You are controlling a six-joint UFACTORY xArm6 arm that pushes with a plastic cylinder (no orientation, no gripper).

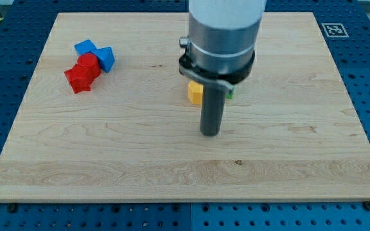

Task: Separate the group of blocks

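My tip is resting on the wooden table a little below the middle of the view, with bare wood lying all around it. There are no jaws on this arm, only the rod, so nothing is being clamped. Just above the tip, toward the view's top, an orange block is sitting beside the rod, partly hidden by it; a sliver of green is peeking out on the rod's other side, its shape unclear. Well apart, at the view's upper left, two red blocks and two blue blocks are sitting together, touching.
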